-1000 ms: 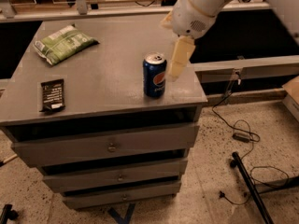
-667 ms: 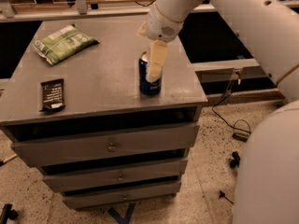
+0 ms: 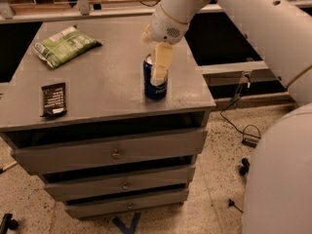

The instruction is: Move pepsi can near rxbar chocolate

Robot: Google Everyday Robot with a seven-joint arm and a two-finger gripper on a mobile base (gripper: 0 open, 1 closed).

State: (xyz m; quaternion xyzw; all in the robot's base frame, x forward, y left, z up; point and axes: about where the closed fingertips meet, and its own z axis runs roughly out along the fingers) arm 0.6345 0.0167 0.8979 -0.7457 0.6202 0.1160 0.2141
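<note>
Hovering hand (image 3: 155,73) at pepsi can (image 3: 156,91) atop grey cabinet (image 3: 105,77)

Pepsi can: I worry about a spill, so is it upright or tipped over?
Upright. The pepsi can stands on its base on the cabinet top, rim upward, with the gripper at its top.

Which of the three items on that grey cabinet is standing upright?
The pepsi can, with the gripper right up against it; the rxbar chocolate and the green bag both lie flat.
</note>
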